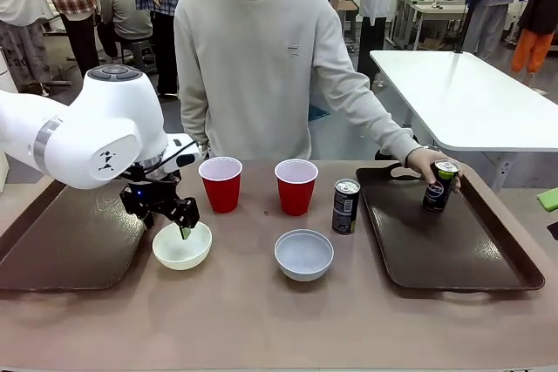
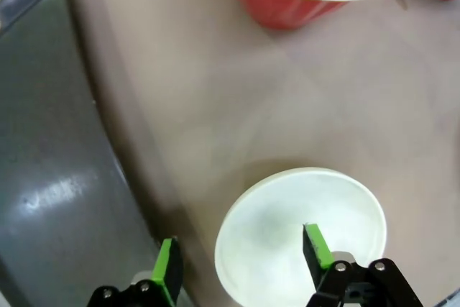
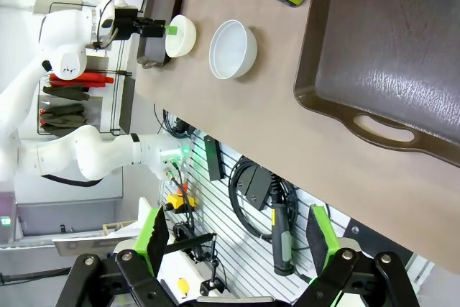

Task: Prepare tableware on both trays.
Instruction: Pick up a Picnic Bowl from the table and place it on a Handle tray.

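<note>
My left gripper (image 1: 179, 226) hangs over the white bowl (image 1: 182, 247), open. In the left wrist view its jaws straddle the white bowl's (image 2: 316, 206) near rim, one finger inside, the other outside beside the left tray (image 2: 43, 177). Two red cups (image 1: 221, 183) (image 1: 296, 186) stand behind the bowls. The grey-blue bowl (image 1: 303, 254) sits mid-table with a dark can (image 1: 346, 206) to its right. A person's hand holds another can (image 1: 440, 185) upright on the right tray (image 1: 471, 259). My right gripper (image 3: 237, 239) is open, off the table's edge near the right tray (image 3: 388, 55).
The left tray (image 1: 70, 241) lies bare at the table's left. The person stands at the far side, one arm stretched over the right tray. A white table (image 1: 471, 98) stands behind on the right. Cables and a slatted panel (image 3: 237, 185) lie below the table edge.
</note>
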You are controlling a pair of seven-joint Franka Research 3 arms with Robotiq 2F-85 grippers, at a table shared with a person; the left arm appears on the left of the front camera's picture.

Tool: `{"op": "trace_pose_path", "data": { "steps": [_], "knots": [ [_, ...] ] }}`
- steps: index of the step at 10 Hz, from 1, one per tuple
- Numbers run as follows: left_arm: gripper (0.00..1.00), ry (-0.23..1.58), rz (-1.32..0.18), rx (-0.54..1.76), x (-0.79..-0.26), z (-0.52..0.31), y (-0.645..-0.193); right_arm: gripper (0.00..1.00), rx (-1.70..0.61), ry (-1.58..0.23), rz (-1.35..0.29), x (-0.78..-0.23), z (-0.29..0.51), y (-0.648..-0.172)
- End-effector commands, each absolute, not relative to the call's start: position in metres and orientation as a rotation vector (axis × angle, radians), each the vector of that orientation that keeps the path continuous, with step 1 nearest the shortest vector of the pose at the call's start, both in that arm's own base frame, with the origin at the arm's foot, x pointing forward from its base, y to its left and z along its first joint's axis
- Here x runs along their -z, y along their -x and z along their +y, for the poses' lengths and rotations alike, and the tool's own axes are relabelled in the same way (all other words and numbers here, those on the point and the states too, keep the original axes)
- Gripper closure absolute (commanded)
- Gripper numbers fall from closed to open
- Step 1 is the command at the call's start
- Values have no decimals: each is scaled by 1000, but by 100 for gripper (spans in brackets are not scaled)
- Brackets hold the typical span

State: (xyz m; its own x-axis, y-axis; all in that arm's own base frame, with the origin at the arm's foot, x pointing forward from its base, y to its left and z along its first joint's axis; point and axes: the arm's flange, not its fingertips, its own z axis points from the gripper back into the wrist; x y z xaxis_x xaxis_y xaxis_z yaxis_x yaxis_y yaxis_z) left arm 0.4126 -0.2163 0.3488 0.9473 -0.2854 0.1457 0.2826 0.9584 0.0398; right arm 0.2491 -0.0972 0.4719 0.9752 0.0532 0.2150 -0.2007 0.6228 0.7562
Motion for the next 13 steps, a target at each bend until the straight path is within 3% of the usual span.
{"op": "trace_pose_path", "data": {
  "steps": [1, 11, 13],
  "knots": [
    [22, 22, -129, 286, -347, -218, -417, 0, -165, -918, -193, -471, -99, -251],
    [93, 21, -78, 243, -349, -214, -423, 0, -165, -918, -193, -471, -99, -251],
    [100, 23, -61, 224, -353, -212, -422, 0, -165, -918, -193, -471, -99, -251]
  ]
}}
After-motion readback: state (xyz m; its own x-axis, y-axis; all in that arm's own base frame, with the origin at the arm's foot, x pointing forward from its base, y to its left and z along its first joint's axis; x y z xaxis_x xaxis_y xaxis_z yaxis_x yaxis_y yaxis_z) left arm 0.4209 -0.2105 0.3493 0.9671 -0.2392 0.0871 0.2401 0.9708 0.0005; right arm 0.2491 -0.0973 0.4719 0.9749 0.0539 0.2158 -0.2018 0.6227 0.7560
